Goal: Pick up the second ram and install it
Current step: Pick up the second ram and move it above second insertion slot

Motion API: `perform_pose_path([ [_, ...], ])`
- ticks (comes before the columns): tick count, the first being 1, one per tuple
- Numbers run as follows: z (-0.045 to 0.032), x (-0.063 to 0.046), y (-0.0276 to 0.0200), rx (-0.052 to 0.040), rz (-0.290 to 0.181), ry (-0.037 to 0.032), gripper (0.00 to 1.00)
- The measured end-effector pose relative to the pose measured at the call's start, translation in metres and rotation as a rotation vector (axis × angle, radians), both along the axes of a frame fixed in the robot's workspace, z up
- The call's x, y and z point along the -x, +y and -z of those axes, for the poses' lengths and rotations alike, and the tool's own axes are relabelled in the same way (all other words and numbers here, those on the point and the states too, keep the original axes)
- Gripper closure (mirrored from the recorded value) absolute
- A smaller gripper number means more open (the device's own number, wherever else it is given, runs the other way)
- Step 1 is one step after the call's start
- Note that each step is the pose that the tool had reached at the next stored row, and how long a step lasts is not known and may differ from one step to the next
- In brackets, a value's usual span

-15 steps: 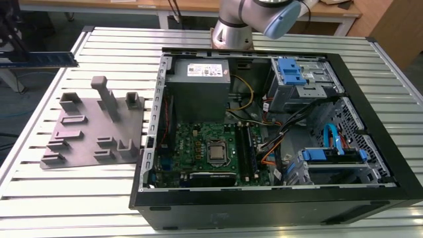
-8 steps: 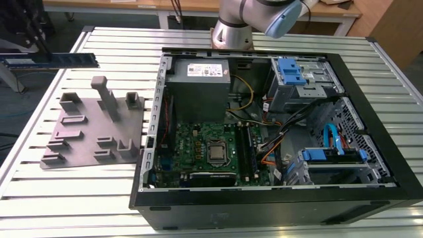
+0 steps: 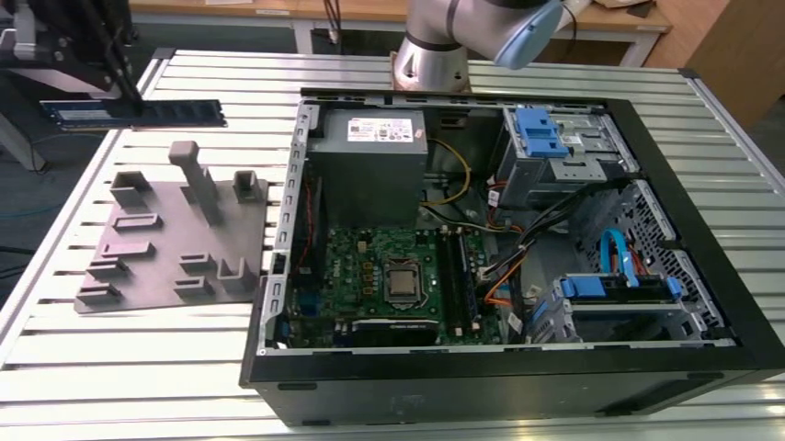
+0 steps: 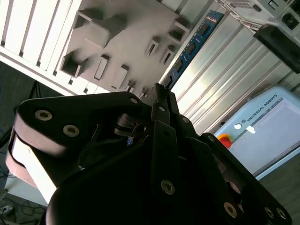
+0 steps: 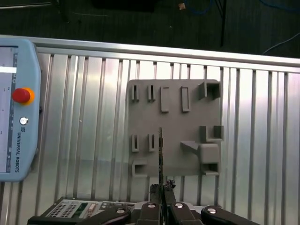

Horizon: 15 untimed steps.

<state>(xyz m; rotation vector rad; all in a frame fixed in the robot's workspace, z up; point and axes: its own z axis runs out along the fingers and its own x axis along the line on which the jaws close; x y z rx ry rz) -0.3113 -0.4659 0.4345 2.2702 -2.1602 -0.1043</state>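
Note:
In the exterior view the second ram (image 3: pixel 135 112), a long dark blue-green stick with black chips, hangs level in the air beyond the far end of the grey moulded plate (image 3: pixel 172 234), at the exterior view's left. My gripper (image 3: pixel 127 103) is shut on it from above. In the first wrist view the ram (image 5: pixel 161 150) shows edge-on as a thin dark line above the plate (image 5: pixel 176 126), clamped between the fingers (image 5: pixel 154 206). The second wrist view has the ram (image 4: pixel 190 49) running out past the gripper (image 4: pixel 159 91).
An open computer case (image 3: pixel 282 367) lies at the exterior view's right, with a green motherboard (image 3: pixel 356 266), a grey power supply (image 3: pixel 368 156), blue drive brackets (image 3: pixel 536 133) and loose cables inside. A teach pendant (image 5: pixel 14 108) rests on the slatted metal table (image 3: pixel 147 349).

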Motion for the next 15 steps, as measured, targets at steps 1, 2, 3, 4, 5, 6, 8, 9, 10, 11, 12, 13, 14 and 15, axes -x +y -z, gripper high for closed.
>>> perform_pose_path([
  [1, 0.0000, -0.004, 0.0000, 0.0000, 0.000, 0.0003, 0.89],
  [2, 0.0000, -0.009, 0.0000, 0.0001, 0.000, 0.0006, 0.89],
  [3, 0.0001, -0.013, -0.0001, 0.0000, 0.000, 0.0007, 0.89],
  [4, 0.0001, -0.017, 0.0000, 0.0000, 0.000, 0.0009, 0.89],
  [5, 0.0001, -0.020, 0.0000, -0.0001, 0.000, 0.0010, 0.89],
  [6, 0.0001, -0.024, 0.0000, 0.0000, 0.000, 0.0012, 0.89],
  [8, 0.0001, -0.030, 0.0000, 0.0001, 0.000, 0.0016, 0.89],
  [9, 0.0001, -0.034, 0.0000, 0.0000, 0.000, 0.0017, 0.89],
  [10, 0.0001, -0.037, 0.0000, 0.0000, 0.000, 0.0018, 0.89],
  [11, 0.0002, -0.040, 0.0000, 0.0000, 0.000, 0.0020, 0.89],
  [12, 0.0002, -0.043, 0.0000, 0.0000, 0.000, 0.0022, 0.89],
  [13, 0.0001, -0.046, 0.0000, 0.0000, 0.000, 0.0023, 0.89],
  [14, 0.0001, -0.049, 0.0000, 0.0001, 0.000, 0.0025, 0.89],
  [15, 0.0001, -0.052, 0.0000, 0.0000, 0.000, 0.0026, 0.89],
])
